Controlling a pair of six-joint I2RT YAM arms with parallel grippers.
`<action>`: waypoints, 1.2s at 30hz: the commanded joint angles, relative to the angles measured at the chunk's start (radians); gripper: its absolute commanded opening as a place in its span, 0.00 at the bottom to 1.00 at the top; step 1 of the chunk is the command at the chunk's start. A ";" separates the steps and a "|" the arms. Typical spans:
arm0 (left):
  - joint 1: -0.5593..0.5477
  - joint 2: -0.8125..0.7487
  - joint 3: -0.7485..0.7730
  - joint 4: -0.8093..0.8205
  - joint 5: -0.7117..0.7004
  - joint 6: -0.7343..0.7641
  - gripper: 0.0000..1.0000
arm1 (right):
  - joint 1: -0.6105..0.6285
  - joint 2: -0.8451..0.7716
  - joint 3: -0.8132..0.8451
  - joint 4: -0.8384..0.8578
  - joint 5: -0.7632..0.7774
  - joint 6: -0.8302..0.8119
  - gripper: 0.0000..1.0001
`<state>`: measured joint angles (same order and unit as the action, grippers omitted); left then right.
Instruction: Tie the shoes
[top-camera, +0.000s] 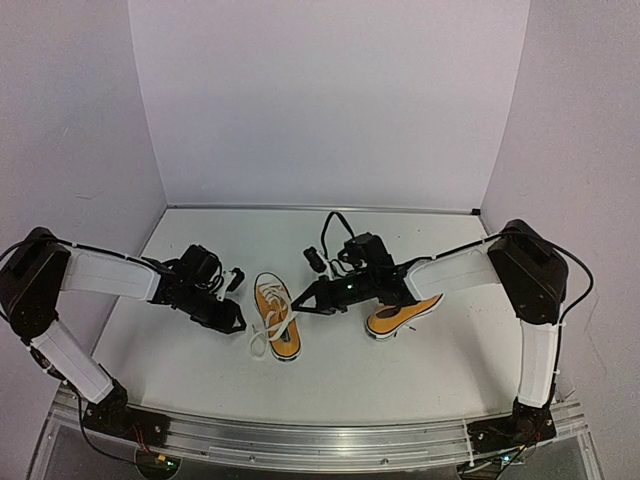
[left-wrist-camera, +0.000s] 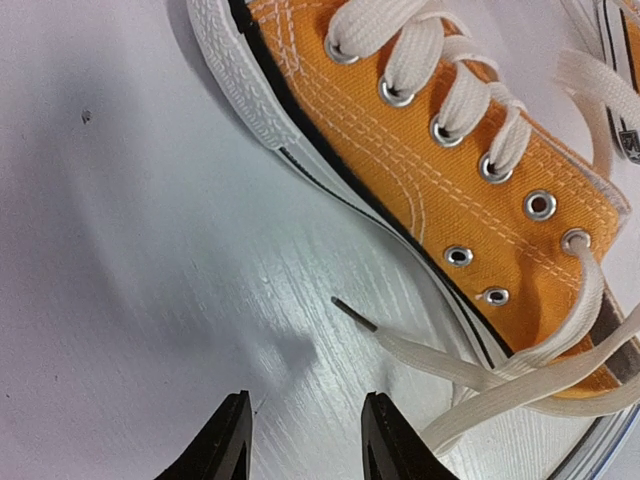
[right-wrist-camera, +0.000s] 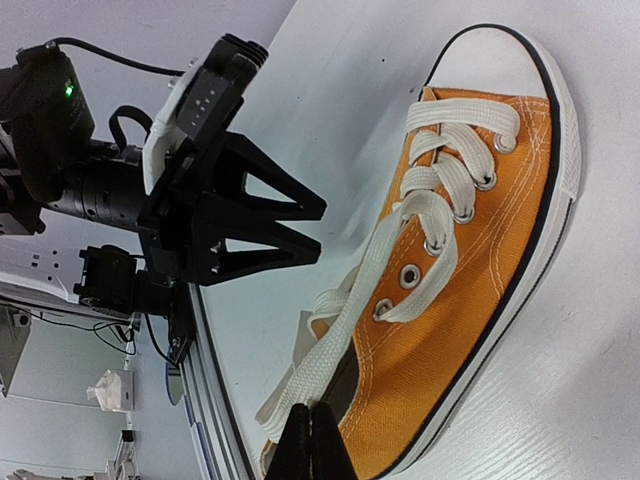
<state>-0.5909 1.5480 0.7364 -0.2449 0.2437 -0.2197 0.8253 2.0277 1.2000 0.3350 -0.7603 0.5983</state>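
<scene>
The left gripper (top-camera: 240, 323) hangs low, its 2 fingers (left-wrist-camera: 230, 445) parted; the right gripper (top-camera: 297, 304), pointing toward it from nearby, is pinched fully closed.

A white table (top-camera: 200, 370) stands inside pale walls (top-camera: 330, 100), a metal rail (top-camera: 320, 438) along its near edge.

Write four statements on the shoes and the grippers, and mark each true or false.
1. The laces of the centre shoe are tied in a bow. False: they lie loose.
2. The left gripper is open and holds nothing. True.
3. The right gripper is wide open. False: it is shut.
4. The other shoe lies partly under the right arm. True.
</scene>
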 joint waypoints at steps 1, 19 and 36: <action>-0.030 0.021 0.041 -0.015 -0.012 0.057 0.41 | -0.001 0.012 0.037 0.004 0.000 -0.014 0.00; -0.111 -0.003 0.195 -0.188 -0.131 0.356 0.43 | -0.013 0.021 0.045 0.003 -0.021 -0.002 0.00; -0.122 -0.009 0.053 -0.064 -0.111 0.680 0.37 | -0.015 0.056 0.070 0.004 -0.048 0.007 0.00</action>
<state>-0.7028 1.5344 0.7945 -0.3538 0.0824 0.3821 0.8139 2.0672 1.2330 0.3210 -0.7921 0.6026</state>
